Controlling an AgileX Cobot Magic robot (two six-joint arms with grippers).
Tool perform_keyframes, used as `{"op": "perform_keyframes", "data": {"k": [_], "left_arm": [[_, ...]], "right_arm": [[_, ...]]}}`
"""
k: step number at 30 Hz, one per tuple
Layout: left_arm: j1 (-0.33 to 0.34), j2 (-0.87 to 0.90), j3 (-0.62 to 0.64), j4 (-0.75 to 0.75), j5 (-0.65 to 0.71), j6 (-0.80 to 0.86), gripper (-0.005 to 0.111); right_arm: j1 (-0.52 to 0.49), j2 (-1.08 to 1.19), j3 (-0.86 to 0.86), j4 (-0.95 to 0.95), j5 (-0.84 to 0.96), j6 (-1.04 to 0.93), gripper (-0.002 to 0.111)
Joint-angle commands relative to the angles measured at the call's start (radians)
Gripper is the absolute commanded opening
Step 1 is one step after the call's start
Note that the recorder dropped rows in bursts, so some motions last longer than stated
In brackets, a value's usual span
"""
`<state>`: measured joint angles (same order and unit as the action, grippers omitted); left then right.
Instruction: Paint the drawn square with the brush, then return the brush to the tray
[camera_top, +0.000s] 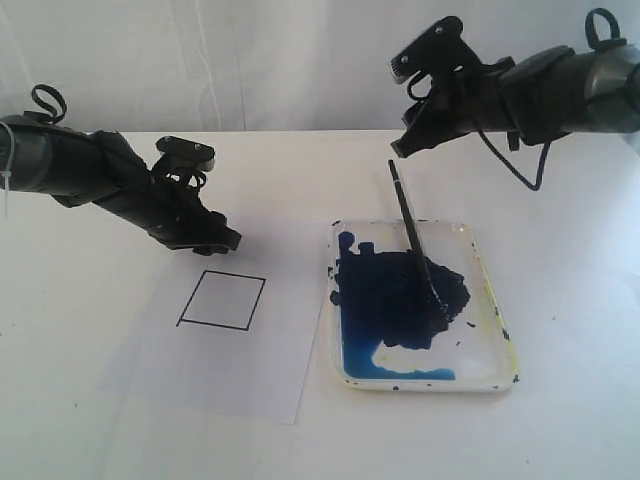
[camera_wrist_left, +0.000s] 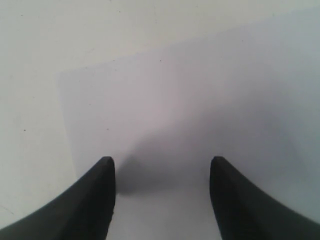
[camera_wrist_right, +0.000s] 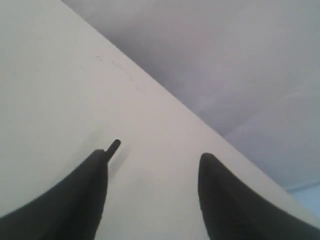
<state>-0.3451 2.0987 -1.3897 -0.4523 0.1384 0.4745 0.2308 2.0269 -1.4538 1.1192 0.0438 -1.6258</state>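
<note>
Brush (camera_top: 412, 230) tip in tray (camera_top: 478, 262), drawn sq (camera_top: 222, 300) blank, R end effector (camera_wrist_right: 154, 154) half open

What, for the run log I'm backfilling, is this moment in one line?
square: blank | brush: in tray, tip in paint | left gripper: open, over paper | right gripper: open, at brush end

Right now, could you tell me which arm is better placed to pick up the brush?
Right: its claw is open beside the brush handle; the left claw hangs over the paper.

White table (camera_top: 80, 410) under paper sheet (camera_top: 235, 375), tray (camera_top: 476, 262)
</note>
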Motion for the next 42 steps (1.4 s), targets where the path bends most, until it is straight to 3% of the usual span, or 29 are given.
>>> {"op": "perform_keyframes", "data": {"k": [1,4,9,13,18,23,27,31,38,42], "left_arm": [[0.006,0.005,0.003,-0.003,0.016,-0.005,0.06],[0.006,0.005,0.003,-0.003,0.014,-0.005,0.06],[0.006,0.005,0.003,-0.003,0.01,-0.005,0.06],[0.006,0.005,0.003,-0.003,0.004,-0.005,0.06],[0.006,0.005,0.003,-0.003,0.006,-0.005,0.06],[0.006,0.005,0.003,-0.003,0.01,-0.005,0.06],[0.006,0.005,0.003,-0.003,0.006,-0.005,0.06],[0.006,0.005,0.003,-0.003,0.006,-0.005,0.06],[0.006,0.005,0.003,-0.003,0.006,-0.005,0.06],[0.006,0.005,0.003,-0.003,0.003,-0.005,0.06]], "right_arm": [[-0.004,-0.013,-0.017,-0.08,-0.032,-0.078,0.051],[-0.004,-0.013,-0.017,-0.18,-0.058,-0.216,0.051],[-0.004,-0.013,-0.023,-0.159,-0.222,-0.43,0.051],[-0.011,-0.013,-0.037,0.037,-0.384,-0.444,0.051],[-0.04,-0.013,-0.074,0.399,-0.409,-0.519,0.051],[-0.052,-0.013,-0.079,0.462,-0.388,-0.519,0.051],[-0.052,-0.013,-0.085,0.611,-0.357,-0.289,0.051],[-0.052,-0.013,-0.08,0.625,-0.326,-0.037,0.051],[-0.052,-0.012,-0.087,0.625,-0.185,0.01,0.051],[-0.052,-0.013,-0.081,0.625,-0.113,0.157,0.051]]}}
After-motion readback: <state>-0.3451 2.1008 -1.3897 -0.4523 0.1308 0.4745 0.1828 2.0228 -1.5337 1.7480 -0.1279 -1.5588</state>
